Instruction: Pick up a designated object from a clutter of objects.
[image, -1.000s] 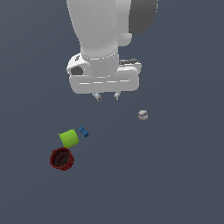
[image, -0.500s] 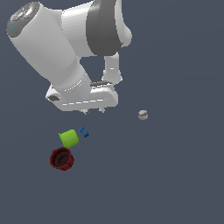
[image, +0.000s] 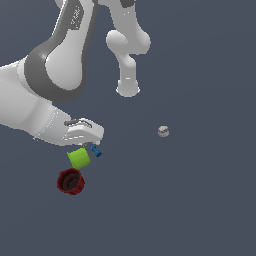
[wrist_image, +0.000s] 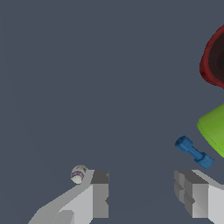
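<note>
While lime-green cup (image: 79, 158) lies tipped, axis slanting toward dark red cup (image: 70, 181) | tool (wrist_image: 142, 192) released, empty

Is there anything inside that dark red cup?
From outside, the dark red cup opens toward the camera and shows only a dark hollow, nothing inside. Its deepest part is in shadow. The wrist view catches just its rim.

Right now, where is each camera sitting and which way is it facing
Exterior view: off the arm, looking down on the floor, part of the white arm and the gripper above the lime-green cup.
Wrist view: on the wrist, looking past two spread fingers at the floor.
Both show the lime-green cup, dark red cup, blue dumbbell piece and whitish lump.
</note>
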